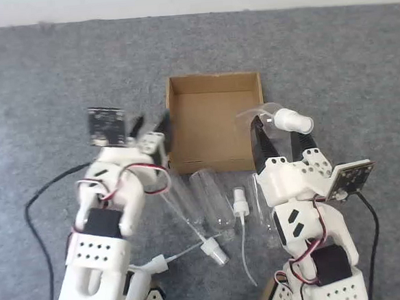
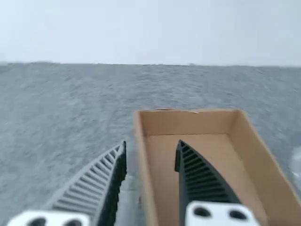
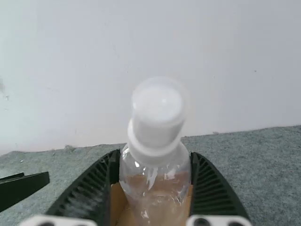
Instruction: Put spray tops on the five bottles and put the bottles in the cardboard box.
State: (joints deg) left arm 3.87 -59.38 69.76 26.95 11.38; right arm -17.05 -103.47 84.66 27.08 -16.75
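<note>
Bright diffuse light is washing evenly over the table (image 1: 37,86). Shadows are falling soft and faint around the lying bottles (image 1: 214,198). Highlights are glinting on the held bottle (image 3: 153,188). Its white spray top (image 3: 157,110) is blending into the bright wall (image 3: 225,61), nearly blowing out.

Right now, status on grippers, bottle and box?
Left gripper open beside left wall of cardboard box. Right gripper shut on capped bottle, over box's right side. Box empty; other bottles and loose spray tops lie before it.
</note>
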